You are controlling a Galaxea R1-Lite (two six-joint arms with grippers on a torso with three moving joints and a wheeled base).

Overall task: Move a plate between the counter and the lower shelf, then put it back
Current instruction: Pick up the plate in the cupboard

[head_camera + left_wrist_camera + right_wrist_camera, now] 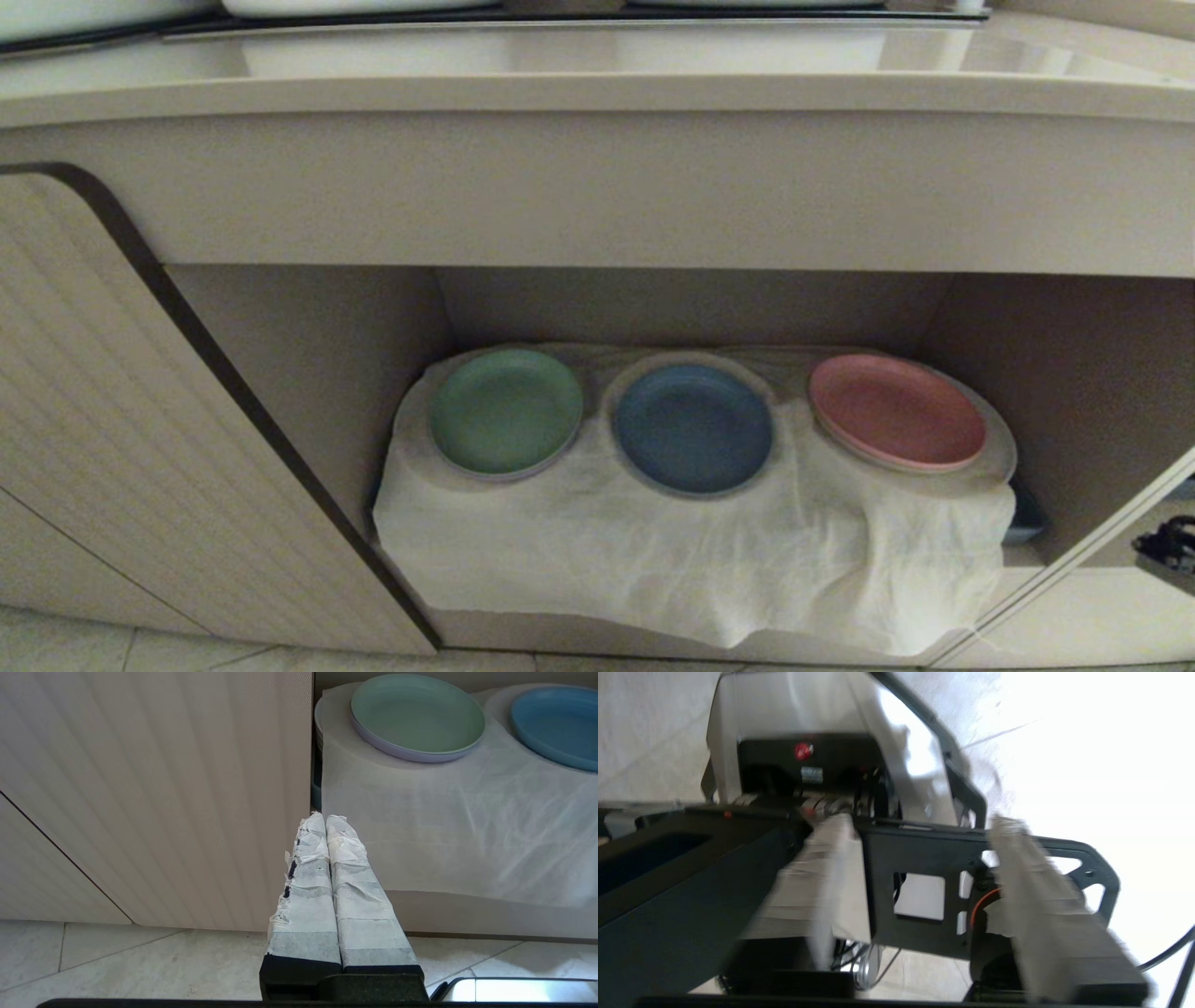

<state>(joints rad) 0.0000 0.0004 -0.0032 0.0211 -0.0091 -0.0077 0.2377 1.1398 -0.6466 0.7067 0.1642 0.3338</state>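
The light blue plate [693,427] lies flat on the middle hump of the white cloth [653,560] in the lower shelf [308,355], below the beige counter [597,93]. It also shows in the left wrist view, where the blue plate [556,723] is cut off by the picture's edge. No gripper touches it. My left gripper [325,819] hangs low in front of the cabinet, shut, its taped fingers pressed together and empty. My right gripper [920,823] is blurred and faces my own base over the floor, its fingers apart with nothing between them. Only a black part of my right gripper appears in the head view, at the right edge.
A green plate [505,411] sits left of the blue one and a pink plate [896,409] right of it, each on its own hump. An open ribbed cabinet door [140,420] stands at the left. Another door edge [1102,597] angles in at the lower right.
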